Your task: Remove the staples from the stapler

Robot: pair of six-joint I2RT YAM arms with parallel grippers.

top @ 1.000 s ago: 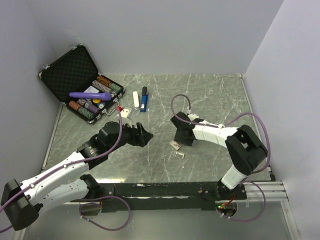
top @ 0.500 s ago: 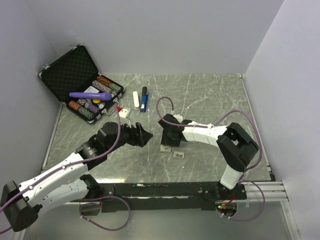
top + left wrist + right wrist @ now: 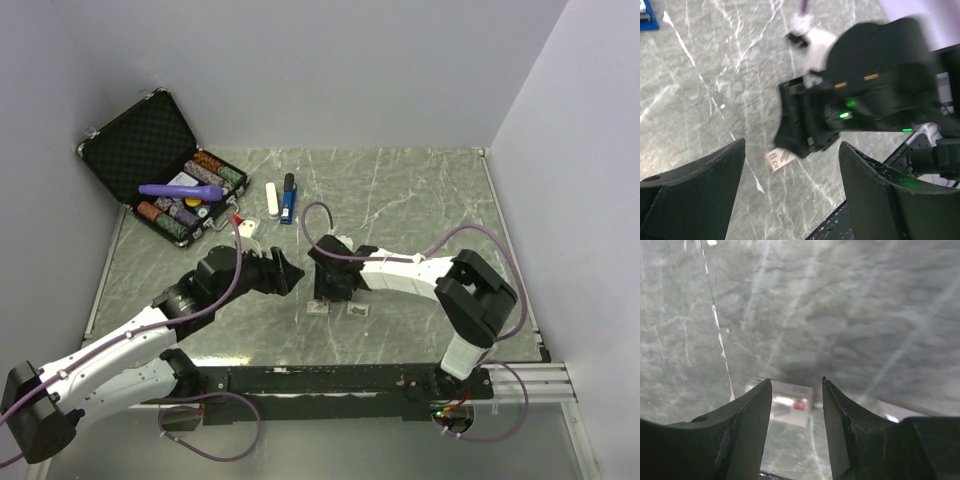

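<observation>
Stapler [image 3: 288, 203] looks light, rigid, slick plastic, so pinch its long sides; left gripper [image 3: 287, 271] gaping wide, right gripper [image 3: 796, 385] parted halfway, both empty.

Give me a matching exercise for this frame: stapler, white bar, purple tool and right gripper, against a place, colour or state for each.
1 stapler
2 white bar
3 purple tool
4 right gripper

a lying across the open case
b jaws apart, low over the table
c blue and black
d plain and pale, lying on the table

Pairs: 1-c, 2-d, 3-a, 4-b
</observation>
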